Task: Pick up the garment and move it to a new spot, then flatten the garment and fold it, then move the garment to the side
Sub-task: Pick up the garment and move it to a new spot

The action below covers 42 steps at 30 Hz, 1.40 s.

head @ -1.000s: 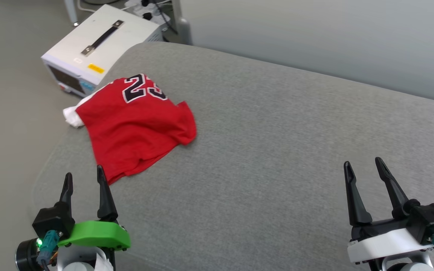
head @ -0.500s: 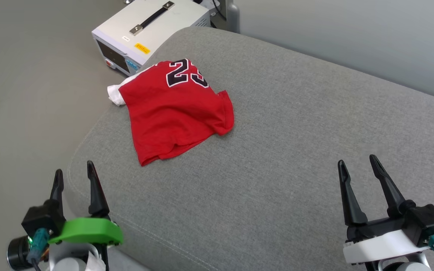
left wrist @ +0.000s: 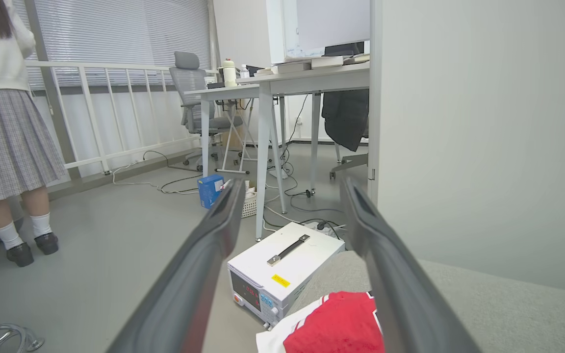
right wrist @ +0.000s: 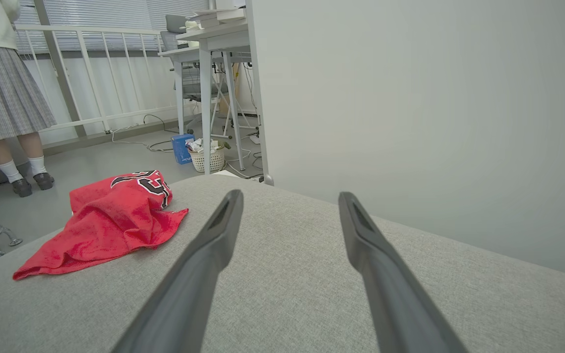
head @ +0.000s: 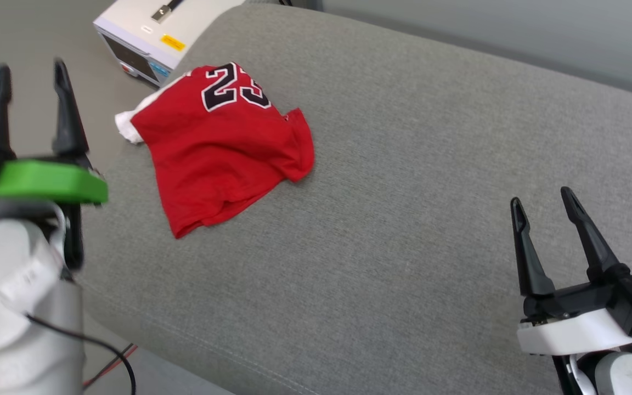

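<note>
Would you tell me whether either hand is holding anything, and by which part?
Nothing is held: left hand and right hand are open, clear of the garment on the cushion.

Cushion (head: 415,181): grey fabric, broad.
White box (left wrist: 307,245): on the floor (left wrist: 115,255) beside the cushion, black handle (left wrist: 288,249), yellow label (left wrist: 280,280).
Person (left wrist: 5,142): standing near the railing (left wrist: 115,98), plaid skirt.
Desk (left wrist: 287,81): white, cables (left wrist: 292,191) beneath.

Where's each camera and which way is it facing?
Head view: down from the head at the grey fabric cushion and crumpled red numbered T-shirt; left gripper, right gripper show.
Left wrist view: faces the room over a white box-shaped instrument; own fingers.
Right wrist view: low along the cushion toward a pale wall; own fingers.
Both wrist views share the T-shirt and a person.
</note>
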Motion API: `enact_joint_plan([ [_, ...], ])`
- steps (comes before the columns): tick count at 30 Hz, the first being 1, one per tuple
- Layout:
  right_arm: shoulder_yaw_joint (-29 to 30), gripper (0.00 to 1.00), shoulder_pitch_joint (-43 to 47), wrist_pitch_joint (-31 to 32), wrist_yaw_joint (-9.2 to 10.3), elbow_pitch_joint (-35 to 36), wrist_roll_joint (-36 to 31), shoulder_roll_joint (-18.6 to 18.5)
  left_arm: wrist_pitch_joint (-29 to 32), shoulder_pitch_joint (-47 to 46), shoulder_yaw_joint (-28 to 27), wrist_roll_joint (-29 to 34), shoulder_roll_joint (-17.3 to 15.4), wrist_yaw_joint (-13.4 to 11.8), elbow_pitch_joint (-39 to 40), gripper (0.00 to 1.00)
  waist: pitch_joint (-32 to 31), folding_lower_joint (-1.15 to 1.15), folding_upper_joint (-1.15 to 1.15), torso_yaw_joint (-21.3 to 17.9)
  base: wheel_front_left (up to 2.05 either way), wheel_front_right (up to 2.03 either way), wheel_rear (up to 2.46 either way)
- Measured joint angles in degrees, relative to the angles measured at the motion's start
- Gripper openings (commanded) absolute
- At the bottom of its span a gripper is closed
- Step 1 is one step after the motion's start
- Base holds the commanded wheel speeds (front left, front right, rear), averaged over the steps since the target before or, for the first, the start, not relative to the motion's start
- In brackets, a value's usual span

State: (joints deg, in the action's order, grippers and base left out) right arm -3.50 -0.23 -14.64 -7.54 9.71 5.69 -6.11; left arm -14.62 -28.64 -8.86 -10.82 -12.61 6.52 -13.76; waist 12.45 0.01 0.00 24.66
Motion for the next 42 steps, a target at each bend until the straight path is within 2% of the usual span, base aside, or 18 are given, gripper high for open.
enact_joint_plan([
  [5, 0.1, 1.00, -1.7, 0.0, 0.00, 0.9, 0.0, -1.1, 10.7, -10.0, 4.2, -5.2, -6.7, 0.8, -6.1, 1.00, 3.0, 0.00, 0.00, -1.9, 0.00, 0.00, 0.00],
  [15, 0.6, 1.00, -4.0, 0.0, 0.00, 1.8, 0.0, -2.4, 41.6, -21.3, 23.6, -23.8, -18.7, 0.8, -10.7, 1.00, 8.4, 0.00, 0.00, -5.2, 0.00, 0.00, 0.00],
  [21, 0.3, 1.00, -5.6, 0.0, 0.00, 2.1, 0.0, -3.2, 53.5, -23.0, 31.4, -30.7, -21.6, 0.8, -13.9, 1.00, 11.3, 0.00, 0.00, -7.0, 0.00, 0.00, 0.00],
  [23, 0.3, 1.00, -6.2, 0.0, 0.00, 2.1, 0.0, -3.5, 56.0, -23.4, 33.9, -31.5, -22.4, 0.8, -15.3, 1.00, 12.4, 0.00, 0.00, -7.7, 0.00, 0.00, 0.00],
  [29, 0.5, 1.00, -7.7, 0.0, 0.00, 2.4, 0.0, -4.3, 59.1, -23.8, 36.3, -35.8, -22.4, 0.8, -21.5, 1.00, 15.6, 0.00, 0.00, -9.5, 0.00, 0.00, 0.00],
  [39, 1.0, 1.00, -8.2, 0.0, 0.00, 2.4, 0.0, -4.5, 59.3, -24.7, 41.0, -39.0, -21.7, 0.8, -27.7, 1.00, 19.5, -0.01, 0.01, -11.6, 0.00, 0.00, 0.00],
  [40, 1.0, 1.00, -8.2, 0.0, 0.00, 2.4, 0.0, -4.5, 59.2, -25.0, 41.4, -39.6, -21.8, 0.8, -27.9, 0.47, 19.6, -0.01, 0.01, -11.6, 0.00, 0.00, 0.00],
  [41, 1.0, 1.00, -8.2, 0.0, 0.00, 2.3, 0.0, -4.5, 58.7, -25.0, 41.6, -40.3, -21.8, 0.8, -28.0, 0.00, 19.5, -0.01, 0.01, -11.6, 0.00, 0.00, 0.00],
  [42, 1.0, 1.00, -8.2, 0.0, 0.00, 2.2, 0.0, -4.5, 58.2, -25.0, 42.2, -41.1, -21.9, 0.8, -27.9, 0.00, 19.4, -0.01, 0.01, -11.5, 0.00, 0.00, 0.00],
])
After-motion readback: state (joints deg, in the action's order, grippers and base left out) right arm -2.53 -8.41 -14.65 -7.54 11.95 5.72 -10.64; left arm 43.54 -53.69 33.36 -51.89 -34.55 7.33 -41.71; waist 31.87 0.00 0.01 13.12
